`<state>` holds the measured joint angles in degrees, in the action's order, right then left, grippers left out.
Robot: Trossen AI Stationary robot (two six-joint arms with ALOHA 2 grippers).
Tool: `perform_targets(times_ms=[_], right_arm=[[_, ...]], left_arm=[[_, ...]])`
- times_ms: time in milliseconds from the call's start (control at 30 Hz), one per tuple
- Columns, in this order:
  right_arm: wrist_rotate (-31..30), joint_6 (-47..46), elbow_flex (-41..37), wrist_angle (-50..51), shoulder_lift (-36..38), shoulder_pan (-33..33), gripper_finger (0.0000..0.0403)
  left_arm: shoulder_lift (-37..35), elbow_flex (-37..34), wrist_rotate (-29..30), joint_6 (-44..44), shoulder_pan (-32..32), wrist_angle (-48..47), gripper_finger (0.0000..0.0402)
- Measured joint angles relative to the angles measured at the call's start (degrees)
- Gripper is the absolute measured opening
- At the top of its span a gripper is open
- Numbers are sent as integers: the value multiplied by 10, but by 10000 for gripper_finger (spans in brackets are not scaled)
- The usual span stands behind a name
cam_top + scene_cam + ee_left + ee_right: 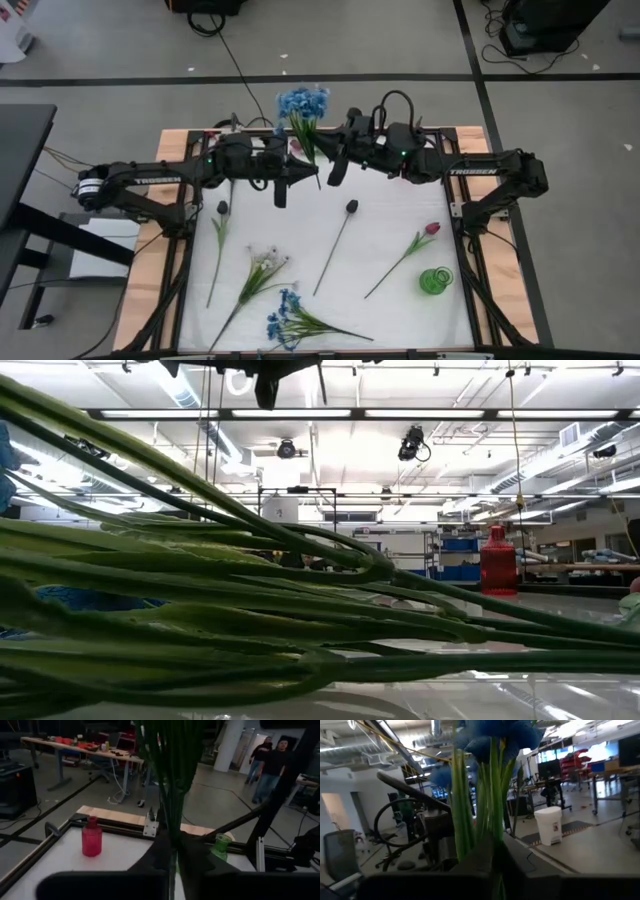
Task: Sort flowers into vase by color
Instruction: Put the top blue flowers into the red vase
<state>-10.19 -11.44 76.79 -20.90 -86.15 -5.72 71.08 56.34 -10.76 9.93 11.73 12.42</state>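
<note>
White worktop [390, 215] lies below a handover: the blue flower bunch [302, 108] hangs between both arms, left fingers [175, 851] pinching its stems, right fingers [495, 845] seemingly pinching too. Next, the left must let go.

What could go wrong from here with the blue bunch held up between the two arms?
1. Both the left gripper and the right gripper are at the thin stems of the blue bunch. If they pull apart unevenly, stems could bend or slip out.
2. The bunch is top-heavy, so once gripped low by one arm it may tip and miss a vase mouth.
</note>
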Motion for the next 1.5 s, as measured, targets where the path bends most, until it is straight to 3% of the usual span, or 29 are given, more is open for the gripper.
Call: perform_targets(times_ms=[267, 467, 567, 733, 867, 1033, 1133, 1233, 1300, 1500], right_arm=[[44, -36, 0, 166, 43, -24, 148], [168, -41, 0, 250, 57, -42, 231], [195, -36, 0, 255, 53, -41, 253], [186, -39, 0, 215, 36, -37, 264], [190, -62, 0, 164, 17, -40, 251], [185, -95, 0, 154, 9, -45, 206], [177, -95, 0, 167, 10, -45, 154], [178, -93, 0, 178, 10, -47, 72], [176, -80, 0, 182, 11, -47, 25], [108, -73, 0, 196, 15, -42, 24]], left_arm=[[-11, 0, 0, 0, 0, -40, 10], [-11, 0, -13, 0, 0, -62, 10], [-11, 0, -15, 4, 0, -63, 10], [-10, 0, -16, 9, 1, -63, 10], [0, -1, -27, -1, 0, -71, 10], [7, -1, -28, -3, 0, -79, 9], [7, -1, -28, -3, 0, -93, 9], [7, -1, -11, 0, 0, -105, 11], [7, -1, 6, 6, 0, -106, 26], [-7, -1, 32, 14, 7, -125, 110]])
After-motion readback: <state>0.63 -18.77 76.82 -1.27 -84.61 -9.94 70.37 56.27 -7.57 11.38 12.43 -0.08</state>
